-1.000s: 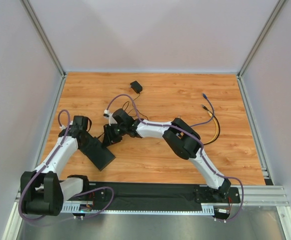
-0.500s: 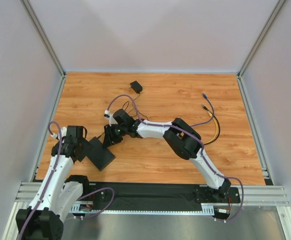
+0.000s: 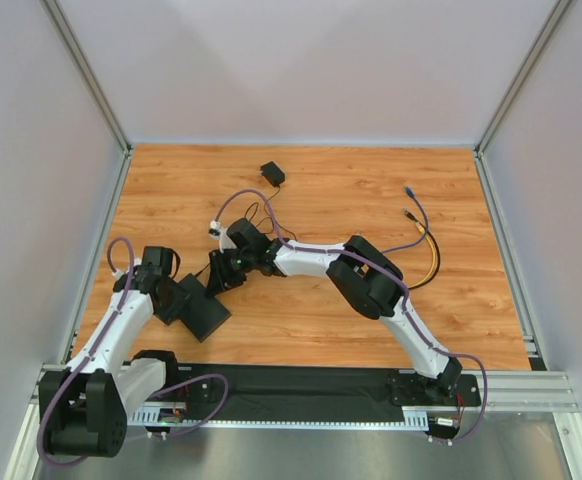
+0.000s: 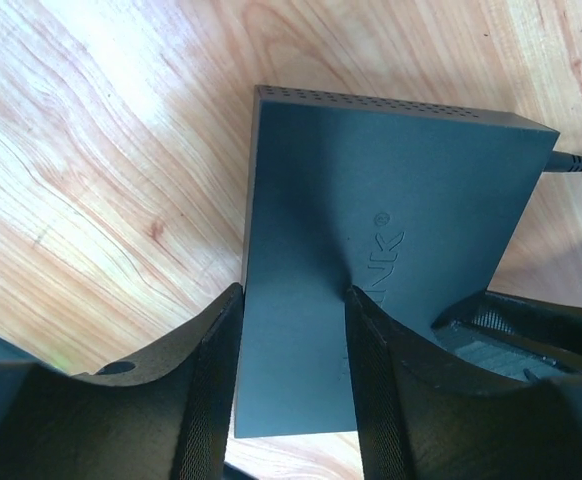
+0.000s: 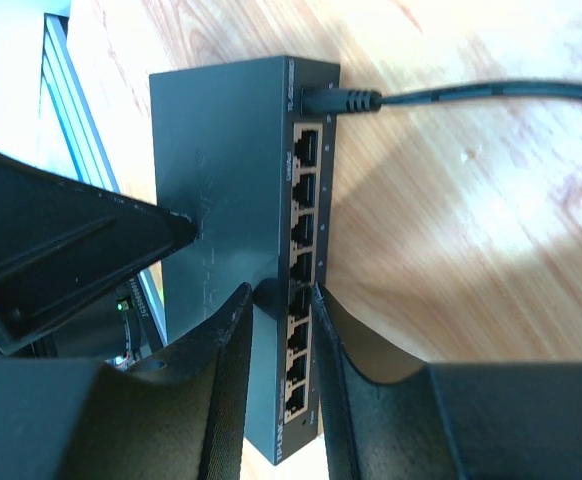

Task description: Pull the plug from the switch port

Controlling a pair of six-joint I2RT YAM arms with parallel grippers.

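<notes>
The switch (image 3: 205,314) is a flat matte-black box lying left of centre on the wood. In the right wrist view its (image 5: 221,170) socket edge faces me, and the row of network sockets is empty. A black plug (image 5: 343,100) sits in the end socket, its lead running right; it also shows in the left wrist view (image 4: 574,160). My right gripper (image 3: 221,272) (image 5: 283,290) is closed across the switch's socket edge, below the plug. My left gripper (image 3: 174,300) (image 4: 293,292) has its jaws apart over the switch's (image 4: 391,180) near left corner.
A small black adapter block (image 3: 272,173) on a thin lead lies at the back. Loose blue, yellow and black cables (image 3: 421,240) lie at the right. Grey walls enclose the table on three sides. The black base rail (image 3: 301,385) runs along the near edge.
My left arm drew back from the switch toward the near left, then came in again onto the switch's near left corner. The right gripper and the switch have hardly moved.
</notes>
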